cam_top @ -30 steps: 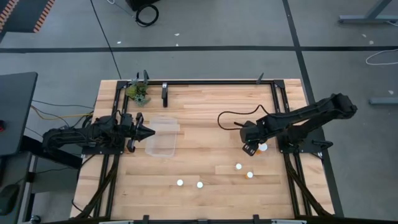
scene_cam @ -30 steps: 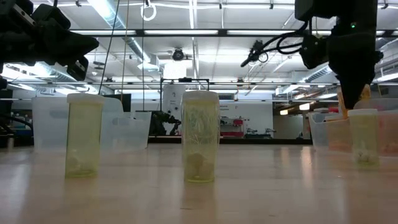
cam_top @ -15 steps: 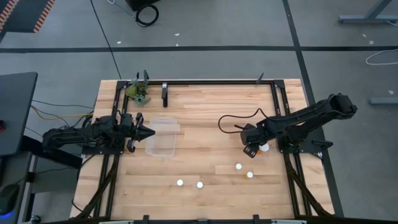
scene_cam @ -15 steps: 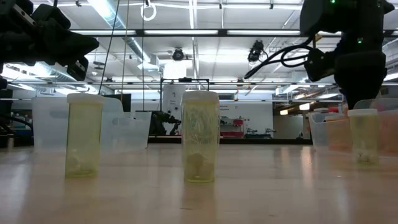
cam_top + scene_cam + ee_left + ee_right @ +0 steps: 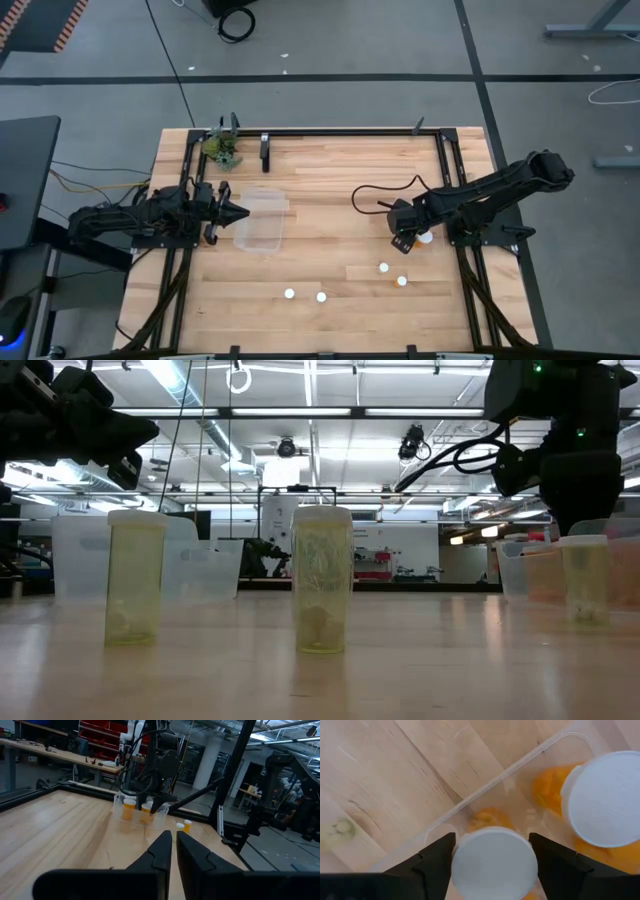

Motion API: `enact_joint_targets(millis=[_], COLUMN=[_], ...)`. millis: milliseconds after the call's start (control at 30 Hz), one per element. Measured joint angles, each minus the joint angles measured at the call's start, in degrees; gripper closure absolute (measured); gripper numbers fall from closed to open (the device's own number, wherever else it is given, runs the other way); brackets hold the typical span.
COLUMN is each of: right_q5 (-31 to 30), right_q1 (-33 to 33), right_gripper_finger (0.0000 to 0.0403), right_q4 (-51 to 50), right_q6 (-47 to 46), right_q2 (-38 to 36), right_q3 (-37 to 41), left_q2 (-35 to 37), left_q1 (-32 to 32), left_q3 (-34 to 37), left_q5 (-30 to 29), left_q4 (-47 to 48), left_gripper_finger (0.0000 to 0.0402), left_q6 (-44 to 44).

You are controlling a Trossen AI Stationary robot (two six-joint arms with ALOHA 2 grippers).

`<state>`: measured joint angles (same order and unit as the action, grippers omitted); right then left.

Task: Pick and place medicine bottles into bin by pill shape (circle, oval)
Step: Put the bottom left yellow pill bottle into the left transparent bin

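Observation:
My right gripper (image 5: pixel 405 238) points down into a clear bin (image 5: pixel 485 795) on the table's right side. Its fingers stand wide on either side of the white cap of an amber medicine bottle (image 5: pixel 495 870). A second amber bottle with a white cap (image 5: pixel 607 795) stands in the same bin. Several more bottles stand upright on the bare wood nearer the front: two (image 5: pixel 383 268) (image 5: pixel 402 281) at the right and two (image 5: pixel 290 294) (image 5: pixel 321 296) near the middle. My left gripper (image 5: pixel 243 212) waits shut and level at the table's left, beside another clear bin (image 5: pixel 260 220). My right gripper comes from above with one finger (image 5: pixel 437 862) on each side of the bottle's white cap (image 5: pixel 465 865). The fingers lie close against the cap's rim, and I cannot tell whether they touch it. The bottle is upright inside the bin.
A small green object (image 5: pixel 222 148) sits at the far left corner. Black frame rails (image 5: pixel 350 132) run along the table's far and side edges. In the low view three of the bottles (image 5: pixel 135 575) (image 5: pixel 322 580) (image 5: pixel 585 580) stand in front of the bins.
My right gripper has sunk a little toward the right bin, still pointing down.

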<state>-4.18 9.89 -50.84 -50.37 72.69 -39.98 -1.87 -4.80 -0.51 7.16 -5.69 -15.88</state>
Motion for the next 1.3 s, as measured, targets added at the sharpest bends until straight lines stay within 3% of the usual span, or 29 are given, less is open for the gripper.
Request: enact_joint_targets(millis=[833, 1100, 1300], right_q5=[-4.1, -13.9, -19.9], right_q1=[0.0, 4.9, 7.6], right_gripper_finger=[0.014, 0.014, 0.014], right_q4=[-14.1, -9.3, -0.1], right_q6=[1.9, 6.3, 12.0], right_q2=[0.0, 0.0, 0.5], right_q3=[-17.4, -21.2, -21.4], left_q2=[0.0, 0.0, 0.0], left_q1=[0.0, 0.0, 0.0], left_q3=[0.0, 0.0, 0.0], left_q5=[0.0, 0.0, 0.0], left_q4=[0.0, 0.0, 0.0], left_gripper_finger=[0.0371, 0.0373, 0.0366], left_q6=[0.0, 0.0, 0.0])
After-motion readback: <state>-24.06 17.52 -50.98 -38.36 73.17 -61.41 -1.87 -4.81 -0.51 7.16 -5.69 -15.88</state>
